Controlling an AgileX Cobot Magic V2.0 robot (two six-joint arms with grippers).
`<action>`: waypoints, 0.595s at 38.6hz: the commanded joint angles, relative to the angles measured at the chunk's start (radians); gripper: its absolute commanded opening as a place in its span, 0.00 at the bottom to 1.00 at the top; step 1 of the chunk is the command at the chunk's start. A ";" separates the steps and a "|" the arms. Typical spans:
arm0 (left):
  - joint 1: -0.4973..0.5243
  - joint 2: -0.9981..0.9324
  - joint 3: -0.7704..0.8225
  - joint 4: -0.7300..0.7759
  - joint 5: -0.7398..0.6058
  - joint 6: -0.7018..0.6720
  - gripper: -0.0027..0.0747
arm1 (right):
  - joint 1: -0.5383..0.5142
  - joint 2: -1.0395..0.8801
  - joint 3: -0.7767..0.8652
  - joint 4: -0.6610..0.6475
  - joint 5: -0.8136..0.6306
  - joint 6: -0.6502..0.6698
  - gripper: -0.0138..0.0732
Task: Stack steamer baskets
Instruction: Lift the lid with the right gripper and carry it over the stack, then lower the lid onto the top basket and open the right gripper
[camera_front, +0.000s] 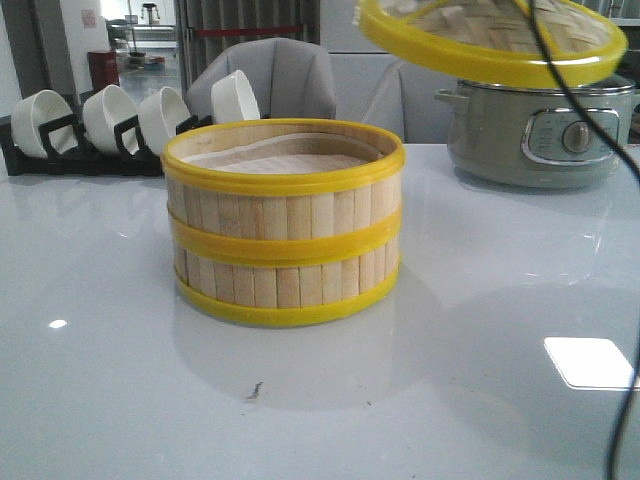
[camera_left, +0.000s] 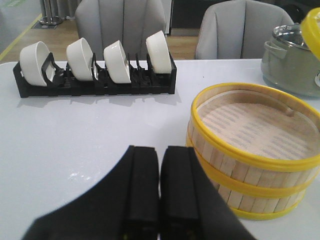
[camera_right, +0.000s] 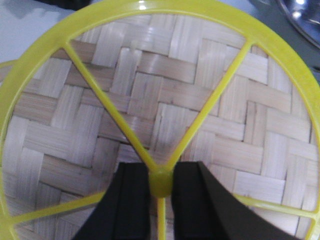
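Two steamer baskets stand stacked in the middle of the table, the upper basket (camera_front: 285, 195) on the lower basket (camera_front: 285, 285). They also show in the left wrist view, upper (camera_left: 255, 130) over lower (camera_left: 260, 197). The upper one shows its white liner. My left gripper (camera_left: 160, 190) is shut and empty, away from the stack. My right gripper (camera_right: 161, 182) is shut on the yellow knob (camera_right: 161, 181) of the woven lid (camera_right: 150, 110). The lid (camera_front: 490, 40) hangs tilted in the air at the upper right of the front view.
A black rack (camera_front: 80, 150) with several white bowls stands at the back left, also in the left wrist view (camera_left: 95, 82). A grey-green electric cooker (camera_front: 540, 130) stands at the back right. Grey chairs stand behind the table. A black cable (camera_front: 600, 130) hangs at the right.
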 joint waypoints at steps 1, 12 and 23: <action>0.003 0.000 -0.029 -0.010 -0.095 -0.007 0.15 | 0.092 -0.001 -0.111 0.000 -0.038 -0.011 0.22; 0.003 0.000 -0.029 -0.010 -0.095 -0.007 0.15 | 0.229 0.213 -0.346 0.000 0.082 -0.011 0.22; 0.003 0.000 -0.029 -0.010 -0.095 -0.007 0.15 | 0.266 0.295 -0.384 0.000 0.069 -0.011 0.22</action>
